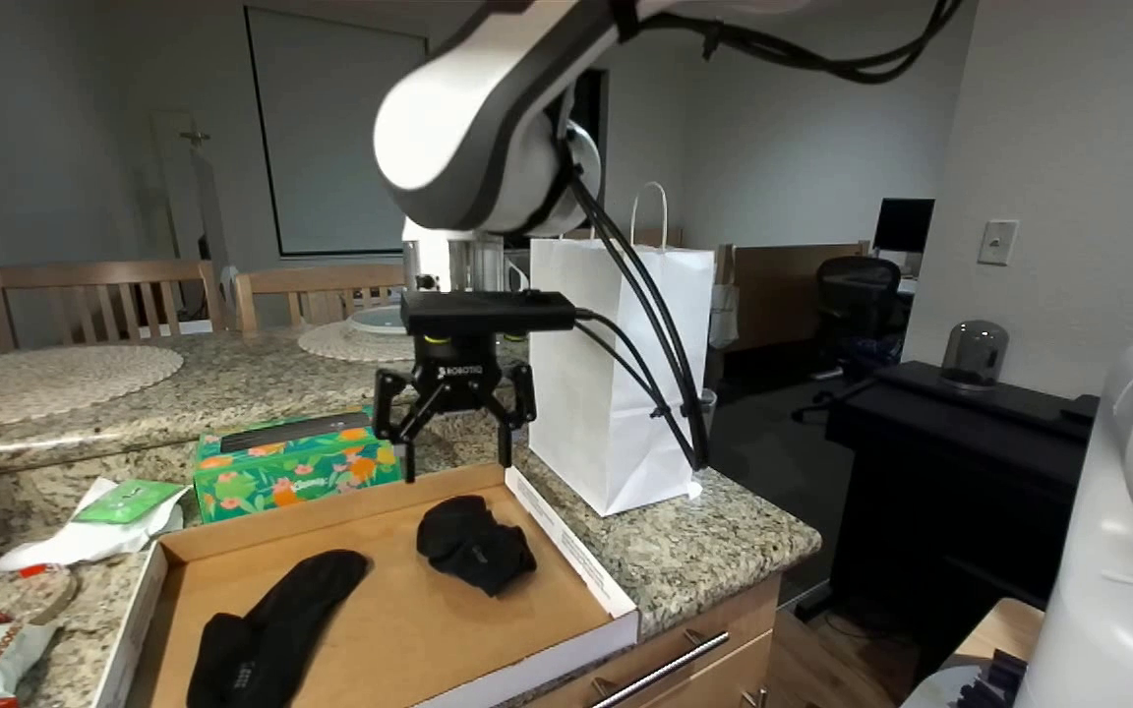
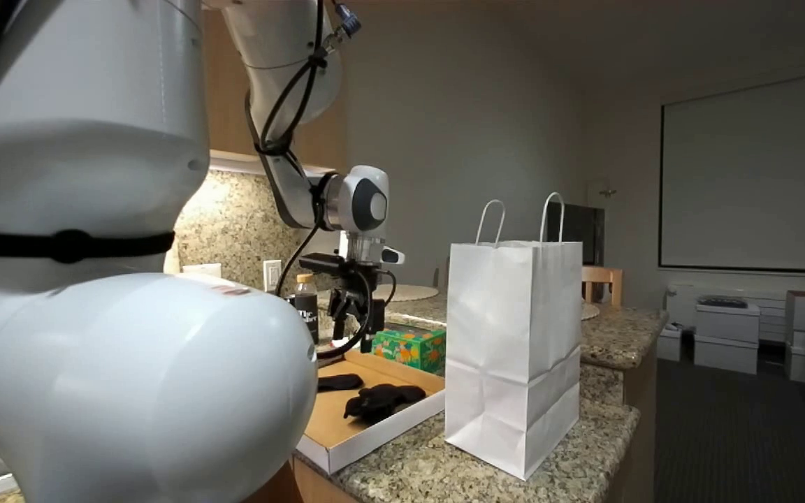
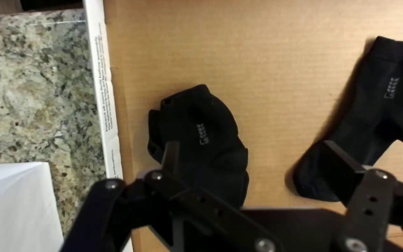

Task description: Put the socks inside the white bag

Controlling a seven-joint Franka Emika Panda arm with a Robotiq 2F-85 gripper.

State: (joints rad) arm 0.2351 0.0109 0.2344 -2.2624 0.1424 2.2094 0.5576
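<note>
In the cardboard tray (image 1: 429,629), below the wide-spread fingers (image 1: 505,445), lie two black socks (image 1: 476,544).

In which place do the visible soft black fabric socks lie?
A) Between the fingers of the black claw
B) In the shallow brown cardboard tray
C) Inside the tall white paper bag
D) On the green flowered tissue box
B, since the flat sock and the bunched sock both rest inside the brown cardboard tray, as every view shows.
</note>
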